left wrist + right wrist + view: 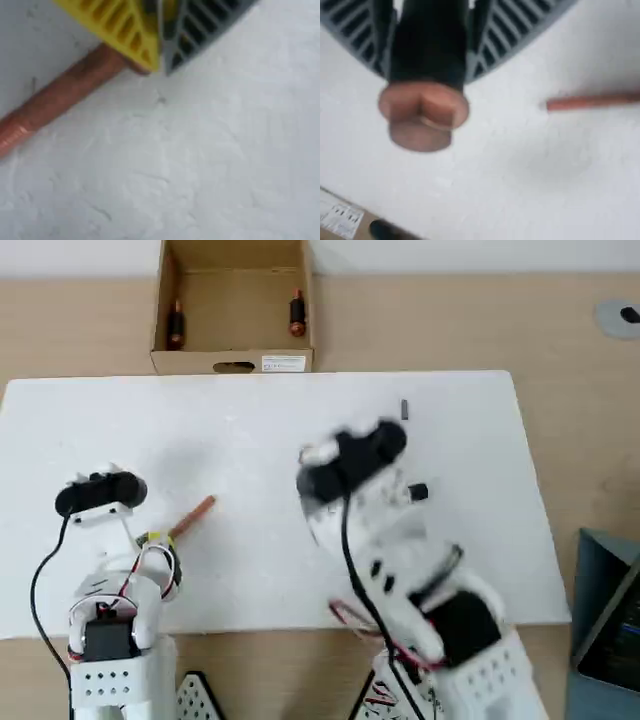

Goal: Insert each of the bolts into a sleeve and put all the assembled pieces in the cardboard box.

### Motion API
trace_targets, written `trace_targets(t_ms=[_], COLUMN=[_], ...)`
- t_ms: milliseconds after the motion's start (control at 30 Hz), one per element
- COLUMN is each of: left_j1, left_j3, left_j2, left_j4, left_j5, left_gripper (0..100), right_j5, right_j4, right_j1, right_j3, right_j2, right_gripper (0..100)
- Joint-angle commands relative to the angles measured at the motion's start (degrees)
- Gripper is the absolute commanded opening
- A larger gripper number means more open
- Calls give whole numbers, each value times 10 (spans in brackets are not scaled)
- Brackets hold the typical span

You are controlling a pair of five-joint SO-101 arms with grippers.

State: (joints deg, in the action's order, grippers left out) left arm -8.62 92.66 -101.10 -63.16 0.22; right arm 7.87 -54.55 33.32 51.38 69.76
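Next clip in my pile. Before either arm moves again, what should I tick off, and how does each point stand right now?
1. The right hand is shut on the black cylindrical sleeve: ok.
2. A copper-coloured bolt head shows at that sleeve's end, so the piece is assembled: ok.
3. The open brown cardboard box has bare floor between its two assembled pieces: ok.
4. The left hand is at one end of the long copper-coloured bolt; firm hold: cannot tell.
5. A free sleeve waits on the white board for that bolt: cannot tell.
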Motion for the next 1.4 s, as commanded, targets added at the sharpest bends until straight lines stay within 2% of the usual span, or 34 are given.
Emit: trace_targets(t_ms=[0, 167, 300, 633, 933, 1033, 1267, 1367], left_j1=[-5, -5, -5, -5, -5, -5, -5, -5], left_j3=[0, -1, -1, -1, -1, -1, -1, -1], left_j2=[-5, -5, -5, -5, -5, -5, -5, -5], left_j4=[4, 4, 4, 4, 4, 4, 4, 4], left_j5=[-4, -3, 1, 1, 2, 2, 2, 2], left_gripper=[2, 2, 2, 2, 2, 2, 2, 2], right_j5=[17, 6, -58, -132, -182, -187, -259, -268], right_j4=[45, 98, 160, 228, 290, 292, 286, 258], right_j1=[-32, -73, -93, -95, -101, -101, -101, -102], right_j3=[-141, -286, -396, -658, -851, -918, -1033, -1062], right_j2=[-157, -353, -506, -814, -1034, -1098, -1200, -1217], right_gripper=[9, 9, 9, 9, 9, 12, 13, 58])
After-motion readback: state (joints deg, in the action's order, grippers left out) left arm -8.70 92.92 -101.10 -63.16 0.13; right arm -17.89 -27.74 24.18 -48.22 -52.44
